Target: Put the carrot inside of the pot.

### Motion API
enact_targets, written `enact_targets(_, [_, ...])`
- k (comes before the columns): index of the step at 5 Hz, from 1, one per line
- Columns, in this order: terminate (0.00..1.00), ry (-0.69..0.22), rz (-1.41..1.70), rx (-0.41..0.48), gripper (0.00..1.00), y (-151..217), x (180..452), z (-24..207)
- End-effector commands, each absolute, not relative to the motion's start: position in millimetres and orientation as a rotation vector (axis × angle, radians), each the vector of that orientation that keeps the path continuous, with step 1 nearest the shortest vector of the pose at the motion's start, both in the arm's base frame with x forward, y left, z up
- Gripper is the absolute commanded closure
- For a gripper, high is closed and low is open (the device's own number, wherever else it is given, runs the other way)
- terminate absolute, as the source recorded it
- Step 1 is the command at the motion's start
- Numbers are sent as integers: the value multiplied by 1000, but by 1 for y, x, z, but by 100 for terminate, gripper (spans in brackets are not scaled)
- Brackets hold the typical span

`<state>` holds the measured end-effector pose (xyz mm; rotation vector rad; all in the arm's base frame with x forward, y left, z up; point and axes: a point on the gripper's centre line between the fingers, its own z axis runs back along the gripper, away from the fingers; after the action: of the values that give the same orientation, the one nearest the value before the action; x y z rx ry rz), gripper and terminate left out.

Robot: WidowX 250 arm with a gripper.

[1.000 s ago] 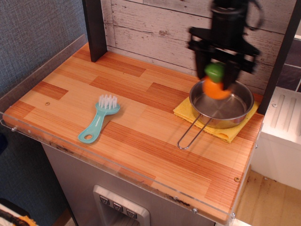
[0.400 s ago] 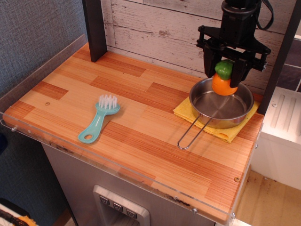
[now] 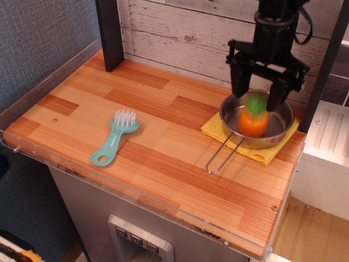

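Note:
The orange toy carrot (image 3: 253, 121), green top up, appears motion-blurred inside the shiny steel pot (image 3: 284, 119) at the right rear of the wooden counter. The pot's wire loop handle (image 3: 222, 154) points toward the front left. My black gripper (image 3: 258, 90) hangs directly above the pot with its fingers spread wide. Nothing is between them. The carrot sits below the fingertips, apart from them.
The pot rests on a yellow cloth (image 3: 263, 153). A teal dish brush (image 3: 114, 140) lies left of centre on the counter (image 3: 163, 136). A wooden plank wall (image 3: 185, 33) and a dark post (image 3: 110, 33) stand behind. The counter's right edge is close to the pot.
The gripper held the carrot above the pot before; now its fingers have opened and the carrot has dropped into the pot.

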<state>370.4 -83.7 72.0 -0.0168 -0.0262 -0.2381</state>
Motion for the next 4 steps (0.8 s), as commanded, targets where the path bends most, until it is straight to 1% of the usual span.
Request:
enact_targets(1, [0, -109, -242, -24, 0, -65, 359, 109])
enact_targets(2, [0, -141, -180, 19, 0, -26, 338, 133])
enact_targets(3, [0, -141, -127, 57, 0, 7, 317, 138])
enact_targets(4, [0, -115, -90, 76, 0, 30, 300, 129])
